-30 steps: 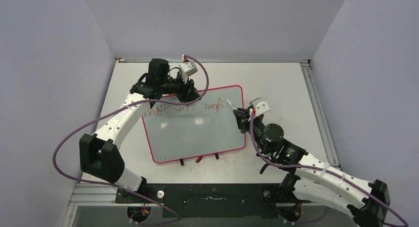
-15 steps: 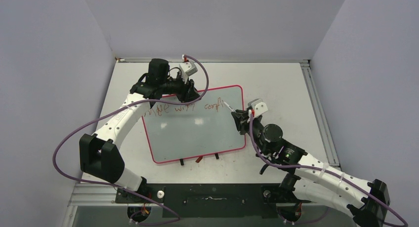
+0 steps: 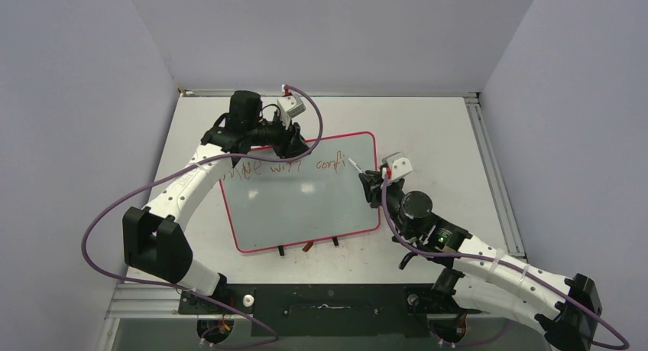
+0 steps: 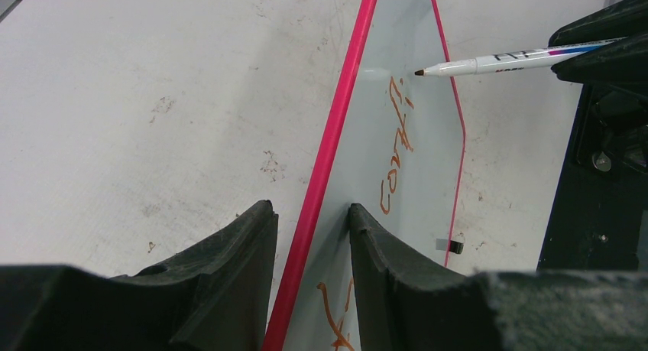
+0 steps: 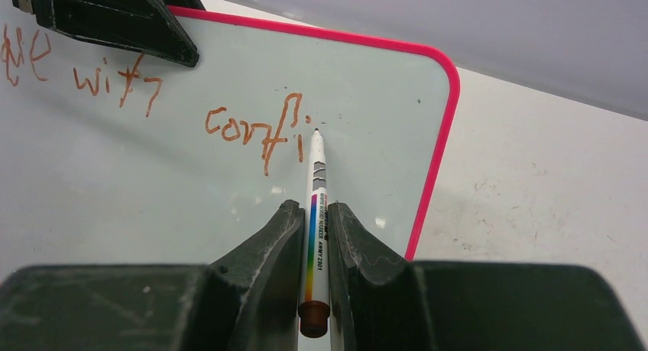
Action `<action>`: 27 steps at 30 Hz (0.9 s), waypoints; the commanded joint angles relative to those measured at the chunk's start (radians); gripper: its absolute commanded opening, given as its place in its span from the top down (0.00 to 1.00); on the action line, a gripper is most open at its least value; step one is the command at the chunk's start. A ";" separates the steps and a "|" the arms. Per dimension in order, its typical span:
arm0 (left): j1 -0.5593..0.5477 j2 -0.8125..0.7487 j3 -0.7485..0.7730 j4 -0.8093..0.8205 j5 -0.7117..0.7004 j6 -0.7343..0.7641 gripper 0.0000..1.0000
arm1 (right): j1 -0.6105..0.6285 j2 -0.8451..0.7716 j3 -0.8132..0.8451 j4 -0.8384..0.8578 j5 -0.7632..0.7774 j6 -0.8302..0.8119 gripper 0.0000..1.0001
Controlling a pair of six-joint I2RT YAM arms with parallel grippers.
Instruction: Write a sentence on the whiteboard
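Observation:
The whiteboard (image 3: 306,206), pale with a pink rim, stands tilted on the table. The sentence (image 3: 286,167) in red-brown marker reads roughly "Move with confi" along its top. My left gripper (image 3: 294,147) is shut on the board's top edge, with the pink rim (image 4: 336,129) between its fingers (image 4: 309,207). My right gripper (image 3: 369,184) is shut on a white marker (image 5: 317,213). Its tip sits at the board face just right of the "confi" (image 5: 252,129). The marker (image 4: 512,59) also shows in the left wrist view, pointing at the board (image 4: 428,137).
Two black feet (image 3: 281,250) and a small red piece (image 3: 306,246) sit at the board's near edge. A metal rail (image 3: 489,175) runs along the table's right side. Grey walls enclose the table on three sides.
My right gripper with the marker has barely moved, the tip staying by the last letter. The left arm and board have not moved.

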 commanded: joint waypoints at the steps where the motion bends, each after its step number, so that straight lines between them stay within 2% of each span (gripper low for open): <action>1: 0.000 -0.005 -0.008 -0.034 0.041 -0.005 1.00 | -0.004 -0.017 -0.019 -0.001 0.026 0.021 0.95; 9: 0.000 -0.003 -0.008 -0.033 0.042 -0.005 1.00 | -0.003 -0.020 -0.027 -0.014 0.037 0.026 0.95; 20: 0.000 0.000 -0.010 -0.033 0.045 -0.003 1.00 | -0.003 0.029 -0.017 0.076 0.020 -0.026 0.95; 27: 0.001 0.000 -0.010 -0.033 0.044 -0.003 1.00 | -0.002 0.032 -0.020 0.051 -0.005 -0.015 0.95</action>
